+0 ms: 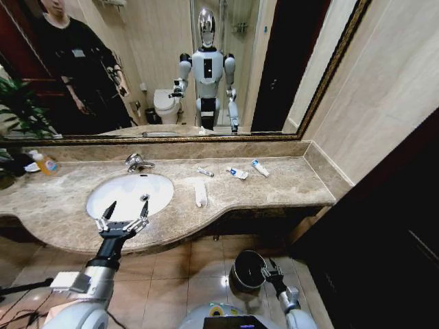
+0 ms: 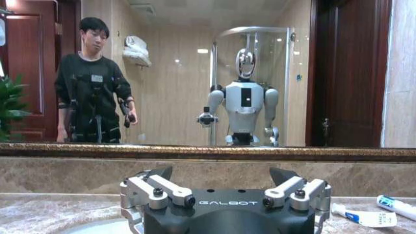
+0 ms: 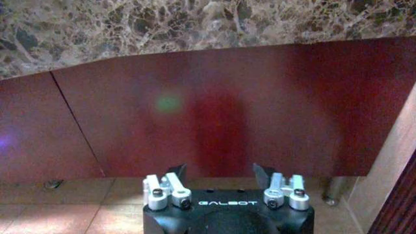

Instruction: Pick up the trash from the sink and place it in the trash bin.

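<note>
Your left pincer hung open and empty over the sink; nearest scrap, the white strip, lay rightward on the desk, long axis pointing away from you.

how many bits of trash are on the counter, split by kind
long white strip: 1
white-blue tubes and: 2
small dark tube: 1
total: 4 on the countertop, all lying right of the sink; none inside the basin

Trash lies on countertop right of sink.
</note>
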`<state>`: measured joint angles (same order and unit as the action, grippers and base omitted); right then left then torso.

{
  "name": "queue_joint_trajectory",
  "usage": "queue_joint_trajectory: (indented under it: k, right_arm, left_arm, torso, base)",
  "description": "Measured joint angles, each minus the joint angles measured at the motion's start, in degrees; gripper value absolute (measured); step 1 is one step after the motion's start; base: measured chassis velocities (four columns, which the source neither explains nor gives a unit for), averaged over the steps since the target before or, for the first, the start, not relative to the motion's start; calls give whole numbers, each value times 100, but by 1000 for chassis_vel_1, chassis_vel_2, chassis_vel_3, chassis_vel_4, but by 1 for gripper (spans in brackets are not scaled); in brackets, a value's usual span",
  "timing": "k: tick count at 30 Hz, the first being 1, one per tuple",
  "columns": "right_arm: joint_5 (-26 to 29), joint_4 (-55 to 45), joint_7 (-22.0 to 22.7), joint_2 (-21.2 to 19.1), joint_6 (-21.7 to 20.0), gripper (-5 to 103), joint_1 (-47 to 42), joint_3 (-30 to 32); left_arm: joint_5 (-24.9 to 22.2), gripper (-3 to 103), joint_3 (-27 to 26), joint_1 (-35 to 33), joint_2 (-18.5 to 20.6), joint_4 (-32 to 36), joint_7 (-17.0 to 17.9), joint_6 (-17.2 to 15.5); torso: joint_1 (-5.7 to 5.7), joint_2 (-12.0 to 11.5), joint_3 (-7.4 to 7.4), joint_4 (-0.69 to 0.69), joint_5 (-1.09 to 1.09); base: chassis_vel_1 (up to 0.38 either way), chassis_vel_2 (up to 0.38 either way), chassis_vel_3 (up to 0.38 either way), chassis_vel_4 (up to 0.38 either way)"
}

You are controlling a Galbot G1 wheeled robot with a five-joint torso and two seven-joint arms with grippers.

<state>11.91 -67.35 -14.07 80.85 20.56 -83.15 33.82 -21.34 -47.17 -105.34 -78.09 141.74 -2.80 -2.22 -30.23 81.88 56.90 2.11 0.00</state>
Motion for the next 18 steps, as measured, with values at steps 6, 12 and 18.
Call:
queue_joint_trajectory:
  k: [6, 12, 18]
  right_arm:
    - [11, -79, -6, -14, 0, 88, -44, 0]
    - [141, -643, -23, -54, -84, 100, -277, 17]
    - [424, -1907, 106, -235, -420, 100, -777, 43]
  left_arm:
    - [0, 100, 0, 0, 0, 0, 0, 0]
    - [0, 100, 0, 0, 0, 0, 0, 0]
    - [0, 100, 0, 0, 0, 0, 0, 0]
  torso:
    - [0, 0, 0, 0, 0]
    - [0, 0, 0, 0, 1]
    - [0, 0, 0, 0, 0]
  base:
    - [0, 0, 0, 0]
    - [0, 0, 0, 0]
    - [0, 0, 0, 0]
